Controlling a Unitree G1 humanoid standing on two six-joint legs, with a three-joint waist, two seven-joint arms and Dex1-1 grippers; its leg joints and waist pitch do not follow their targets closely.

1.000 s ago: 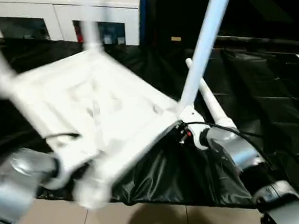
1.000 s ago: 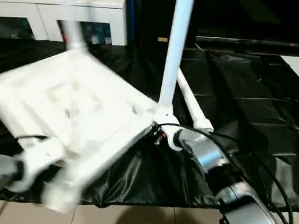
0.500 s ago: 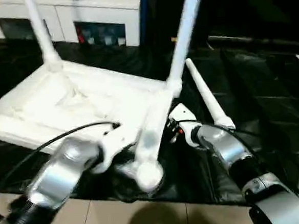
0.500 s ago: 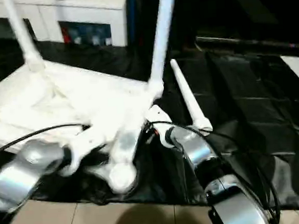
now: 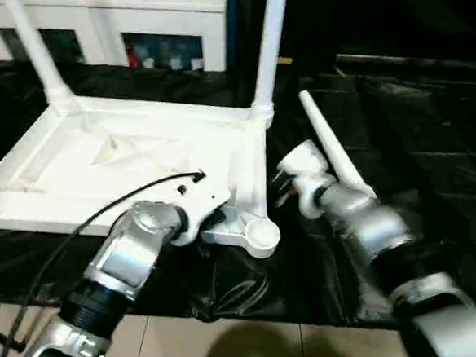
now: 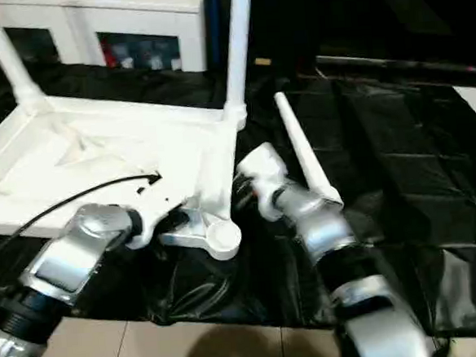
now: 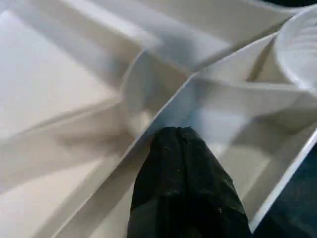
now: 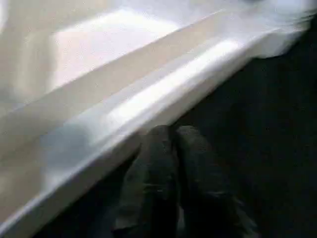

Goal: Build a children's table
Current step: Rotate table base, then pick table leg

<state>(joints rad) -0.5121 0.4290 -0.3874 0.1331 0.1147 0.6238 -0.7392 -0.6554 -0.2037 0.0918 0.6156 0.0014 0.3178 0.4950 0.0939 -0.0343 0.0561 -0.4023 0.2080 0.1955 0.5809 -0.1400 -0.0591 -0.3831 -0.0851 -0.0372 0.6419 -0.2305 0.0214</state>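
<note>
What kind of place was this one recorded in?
Probably an indoor room set up for robot work, not a lived-in home: black plastic sheeting covers the work surface, a white cabinet with glass doors stands behind, and the floor is tiled.

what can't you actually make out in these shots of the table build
- Tops of the two fitted legs: cut off by the head views' upper edge.
- Left pincer: whether its tip touches the table top rib; right pincer: its fingers blur together against the black sheet.
- Cabinet contents: too small.
</note>
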